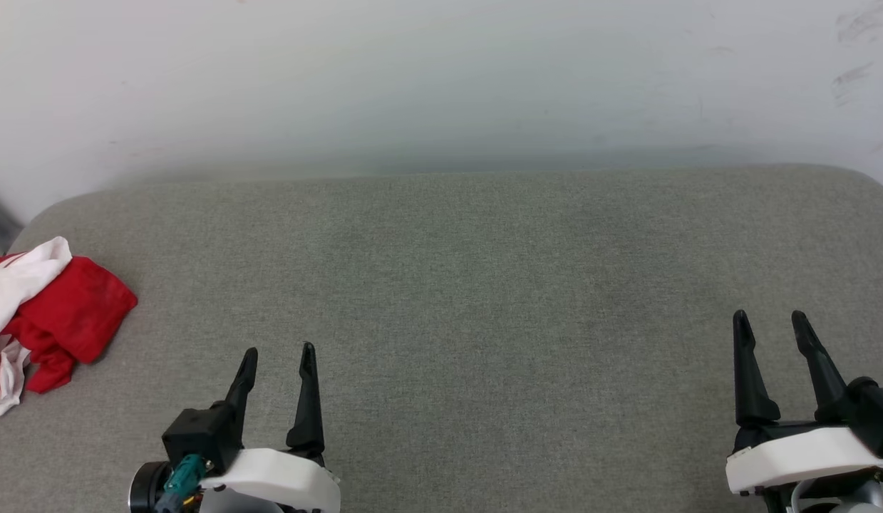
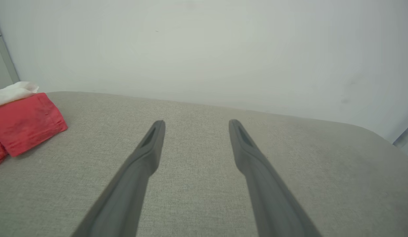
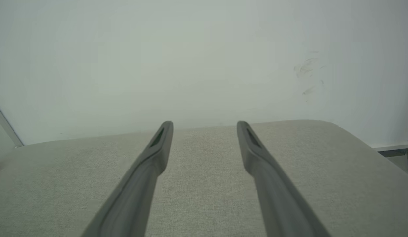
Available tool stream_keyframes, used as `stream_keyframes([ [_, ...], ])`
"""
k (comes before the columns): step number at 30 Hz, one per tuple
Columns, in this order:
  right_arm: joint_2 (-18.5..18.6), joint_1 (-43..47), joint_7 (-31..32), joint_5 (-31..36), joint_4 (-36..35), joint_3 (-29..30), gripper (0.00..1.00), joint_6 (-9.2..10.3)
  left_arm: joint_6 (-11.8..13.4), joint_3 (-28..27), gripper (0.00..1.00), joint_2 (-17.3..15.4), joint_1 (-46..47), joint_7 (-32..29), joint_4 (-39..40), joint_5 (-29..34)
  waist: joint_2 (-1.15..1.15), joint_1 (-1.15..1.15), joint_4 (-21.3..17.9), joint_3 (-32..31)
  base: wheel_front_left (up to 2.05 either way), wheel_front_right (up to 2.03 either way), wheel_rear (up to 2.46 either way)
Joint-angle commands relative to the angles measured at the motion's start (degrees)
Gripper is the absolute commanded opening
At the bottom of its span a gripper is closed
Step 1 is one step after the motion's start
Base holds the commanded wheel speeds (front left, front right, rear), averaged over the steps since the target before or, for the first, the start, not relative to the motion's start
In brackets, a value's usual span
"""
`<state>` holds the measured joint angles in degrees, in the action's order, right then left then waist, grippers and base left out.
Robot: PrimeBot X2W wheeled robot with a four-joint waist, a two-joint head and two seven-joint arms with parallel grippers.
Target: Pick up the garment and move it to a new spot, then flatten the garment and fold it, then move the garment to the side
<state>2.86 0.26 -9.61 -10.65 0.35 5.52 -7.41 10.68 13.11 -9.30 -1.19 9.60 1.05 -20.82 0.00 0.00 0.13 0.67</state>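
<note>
- Left jaws, at the lower left of the head view: both dark fingers (image 1: 309, 399) stand wide apart and hold nothing. The left wrist view shows bare fabric between the fingers (image 2: 148, 154).
- Right jaws, at the lower right of the head view: the fingers (image 1: 749, 377) are likewise spread wide and empty.
- Wall (image 1: 441, 71): pale and plain, directly behind the work surface.
- Desk (image 1: 484, 285): grey, fabric-covered, with rounded far corners.
- Garment (image 1: 63, 313): a crumpled red heap with a white portion on top, at the far left edge of the desk and partly cut off by the head view's border. No lettering is visible.
- Position: the garment lies left of the left jaws and slightly farther forward, near but not touching them. It is well apart from the right jaws.
- Handling (judgement): light, soft and limp. Expect it to sag and trail when lifted, and to drag on the fabric surface.
- Grasp point (judgement): pinch the raised red fold (image 2: 26, 121) facing the left jaws. It stands proud of the desk and offers a clear edge.
</note>
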Motion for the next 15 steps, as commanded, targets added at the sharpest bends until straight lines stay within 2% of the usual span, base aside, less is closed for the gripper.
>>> stream_keyframes([
  [1, 0.06, 0.21, -0.44, 1.37, -0.33, 0.11, 1.00, -0.11, 0.46, 0.51, 1.00, -0.70, 0.54, 0.46, 0.34, 1.10, 0.00, 0.00, 0.01, 0.01, 0.00, 0.00, 0.00],
  [4, 0.06, 0.31, -0.84, 2.98, -0.26, 0.00, 1.00, -0.12, 1.54, 1.77, 1.00, -1.17, 0.67, 0.87, 0.02, 2.18, 0.00, 0.00, 0.04, 0.01, 0.00, 0.00, 0.00],
  [15, 0.05, 0.80, -2.28, 8.81, -0.76, -1.45, 1.00, -0.12, 2.69, 5.24, 1.00, -2.34, 0.95, 2.33, -1.54, 6.67, 0.00, 0.00, 0.09, -0.08, 0.00, 0.00, 0.00],
])
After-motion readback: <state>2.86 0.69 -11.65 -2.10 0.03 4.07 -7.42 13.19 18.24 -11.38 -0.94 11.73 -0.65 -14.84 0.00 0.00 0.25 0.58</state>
